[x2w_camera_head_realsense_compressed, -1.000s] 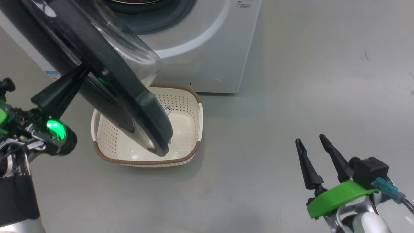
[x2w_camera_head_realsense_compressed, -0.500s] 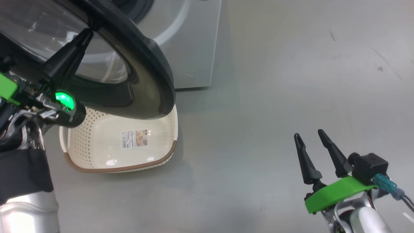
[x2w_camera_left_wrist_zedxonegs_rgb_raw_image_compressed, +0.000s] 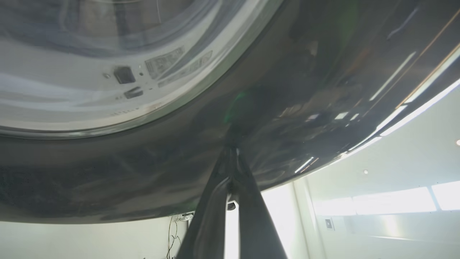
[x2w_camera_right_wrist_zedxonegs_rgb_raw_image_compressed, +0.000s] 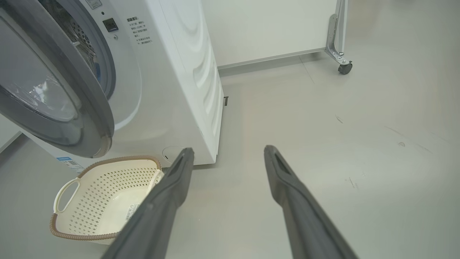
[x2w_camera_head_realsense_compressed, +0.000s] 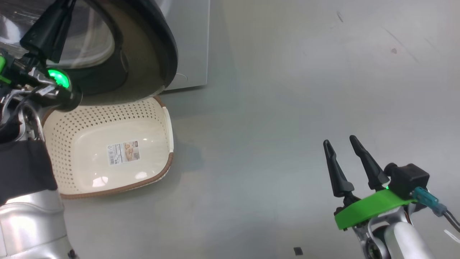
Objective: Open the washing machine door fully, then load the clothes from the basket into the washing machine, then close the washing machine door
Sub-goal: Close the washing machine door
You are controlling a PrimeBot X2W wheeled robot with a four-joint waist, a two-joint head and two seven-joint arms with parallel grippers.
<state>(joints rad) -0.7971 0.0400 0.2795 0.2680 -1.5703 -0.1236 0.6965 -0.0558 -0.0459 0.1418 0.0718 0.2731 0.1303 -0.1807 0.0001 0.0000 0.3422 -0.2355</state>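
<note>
The washing machine door (x2w_camera_right_wrist_zedxonegs_rgb_raw_image_compressed: pixel 90 108) stood part-way open, angled out from the washing machine (x2w_camera_right_wrist_zedxonegs_rgb_raw_image_compressed: pixel 179 72), its lower edge hanging over the far rim of the basket (x2w_camera_head_realsense_compressed: pixel 72 118) on the floor. The basket lay bare down to its label sticker, so unloading was yet to come and opening the door wider was the step in hand. The left gripper (x2w_camera_left_wrist_zedxonegs_rgb_raw_image_compressed: pixel 231 154) had its fingers clenched together on nothing, tips set against the door's glossy black rim. That surface looked slippery. The push would go best square to the rim, out toward the free edge, following the door's arc until it stood wide open, with an eye on clearance above the basket. The right gripper (x2w_camera_head_realsense_compressed: pixel 339 140) hung released, fingers apart, well clear over the floor.
</note>
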